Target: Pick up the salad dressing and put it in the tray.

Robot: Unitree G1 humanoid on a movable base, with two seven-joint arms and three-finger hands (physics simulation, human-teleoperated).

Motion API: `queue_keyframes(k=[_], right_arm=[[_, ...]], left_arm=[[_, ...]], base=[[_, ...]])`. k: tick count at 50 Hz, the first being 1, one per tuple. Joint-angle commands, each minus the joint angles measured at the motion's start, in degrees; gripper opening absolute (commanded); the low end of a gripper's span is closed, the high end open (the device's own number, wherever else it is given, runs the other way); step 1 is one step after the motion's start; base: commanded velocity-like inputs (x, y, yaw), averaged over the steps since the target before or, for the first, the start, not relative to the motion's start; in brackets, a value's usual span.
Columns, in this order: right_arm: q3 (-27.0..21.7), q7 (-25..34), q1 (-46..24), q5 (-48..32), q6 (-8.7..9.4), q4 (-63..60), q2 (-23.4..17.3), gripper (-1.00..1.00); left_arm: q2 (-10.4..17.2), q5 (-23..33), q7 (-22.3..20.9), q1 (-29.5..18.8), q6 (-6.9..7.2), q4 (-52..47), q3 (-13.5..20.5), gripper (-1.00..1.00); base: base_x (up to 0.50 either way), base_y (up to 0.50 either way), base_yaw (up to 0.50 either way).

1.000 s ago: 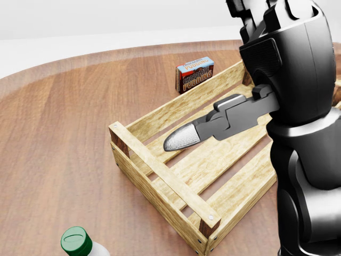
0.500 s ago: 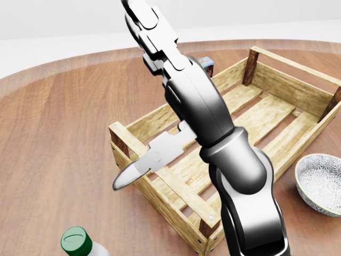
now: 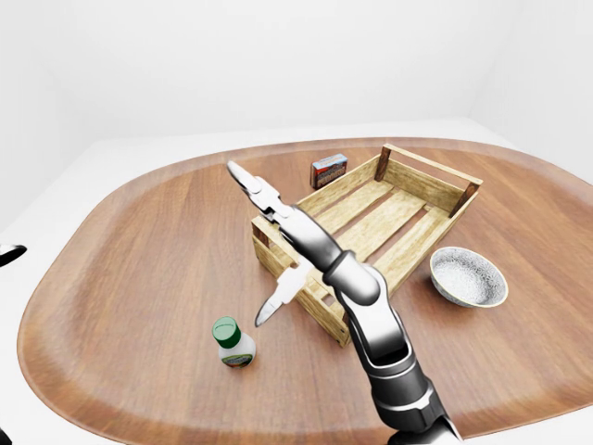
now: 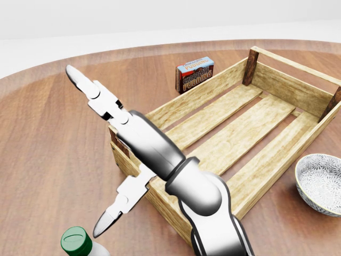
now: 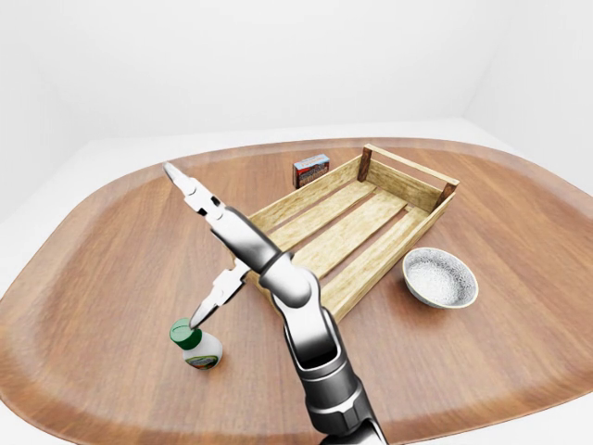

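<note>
The salad dressing [image 3: 233, 341] is a small white bottle with a green cap, upright on the wooden table to the lower left of the tray; its cap also shows at the bottom of the head view [image 4: 77, 241]. The tray [image 3: 426, 169] is a slatted wooden crate with nothing in it. My right hand [image 4: 85, 151] reaches from the bottom of the views across the tray's near left corner. It is open with its fingers spread wide, and the lower fingertip [image 4: 101, 228] hangs just above and right of the cap. A dark tip at the left edge of the left-eye view [image 3: 7, 253] may be my left hand.
A chocolate pudding box [image 4: 195, 73] stands just beyond the tray's far left side. A patterned white bowl [image 3: 468, 276] sits to the right of the tray. The table is a large oval with a raised rim [image 3: 56, 278].
My right arm has swung from the right, across the tray, to the left and down. Its open hand is now beside the bottle's cap. The bottle, tray, box and bowl have not moved.
</note>
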Motion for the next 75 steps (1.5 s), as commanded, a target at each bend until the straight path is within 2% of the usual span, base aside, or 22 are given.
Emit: queue_keyframes(k=[1,7,14,21,47,60,75], right_arm=[[6.51,7.99,4.17,-11.57,0.0,-0.26,0.62,1.0],[7.96,12.71,6.91,-16.88,0.0,-0.16,1.93,1.0],[10.43,12.71,9.77,-19.01,0.0,-1.32,2.8,1.0],[10.62,12.71,10.1,-19.36,0.0,3.5,3.02,1.0],[6.02,12.71,3.48,-22.15,0.0,18.42,5.11,1.0],[7.16,12.71,3.73,-20.66,0.0,20.15,7.29,1.0],[5.87,12.71,-0.2,-19.41,0.0,33.97,8.95,1.0]], left_arm=[[-0.01,0.07,0.02,-0.1,0.0,-0.02,-0.16,1.0],[-0.04,-0.05,0.05,-0.08,0.0,-0.18,-0.17,1.0],[-0.08,0.22,-0.14,-0.16,0.0,0.48,-0.45,1.0],[0.12,0.48,-0.98,-0.2,0.0,2.56,-0.64,1.0],[0.0,0.04,-0.57,0.03,0.0,1.69,-0.52,1.0],[-0.18,0.31,-0.81,0.0,0.0,1.75,-0.77,1.0],[-0.05,0.3,-1.05,0.12,0.0,2.19,-0.42,1.0]], base=[[0.0,0.0,0.0],[0.0,0.0,0.0],[0.0,0.0,0.0],[0.0,0.0,0.0],[0.0,0.0,0.0],[0.0,0.0,0.0],[0.0,0.0,0.0]])
